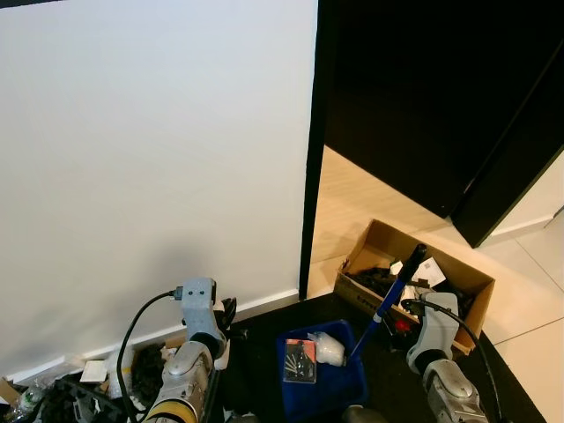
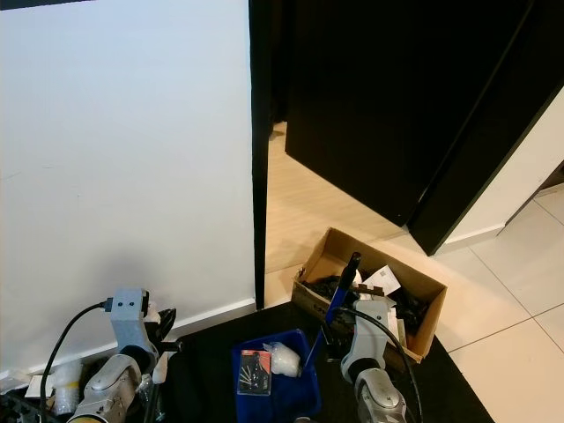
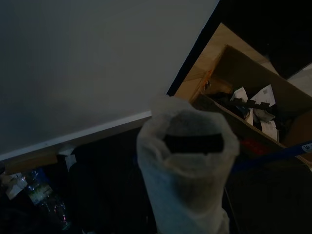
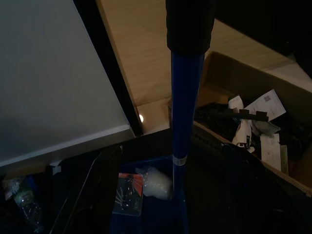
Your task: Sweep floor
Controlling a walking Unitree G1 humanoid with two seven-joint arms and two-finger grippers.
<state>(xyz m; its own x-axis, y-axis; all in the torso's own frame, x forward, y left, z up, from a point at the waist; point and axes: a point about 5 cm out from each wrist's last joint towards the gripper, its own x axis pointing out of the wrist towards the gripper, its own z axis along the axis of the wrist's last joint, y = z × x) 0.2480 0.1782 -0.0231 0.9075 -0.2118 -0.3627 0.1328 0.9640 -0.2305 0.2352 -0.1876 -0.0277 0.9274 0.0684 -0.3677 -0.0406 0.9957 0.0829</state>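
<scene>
Down by the white wall (image 1: 150,150), on a dark mat (image 1: 264,339) that runs from the skirting toward the doorway, the robot stands over a clutter of rubbish. A blue dustpan (image 1: 339,379) sits on the mat's middle, holding a carded packet (image 1: 300,360) and a wad of clear plastic (image 1: 330,345). Its long blue handle (image 1: 388,300) rises at a slant toward the right arm, ending in a black grip (image 1: 415,256). At the mat's far right corner, on the pale wood floor (image 1: 352,203), is an open cardboard box (image 1: 414,273) full of paper and black scraps.

The right claw (image 1: 421,308) is up beside that handle, near the top; from the wrist view the shaft runs straight out ahead of it, but it is not clamped on the handle: the fingers are open, one on either side. The left claw (image 1: 222,310) is raised near the wall; whether it is apart or together I cannot tell. Something pale and wrapped (image 3: 187,165) stands right before the left wrist camera.

Handling looks easy: a light, stiff plastic pan on a rigid pole, likely to swing at the bottom. Holding high on the grip gives reach; lower on the shaft would steady it.
</scene>
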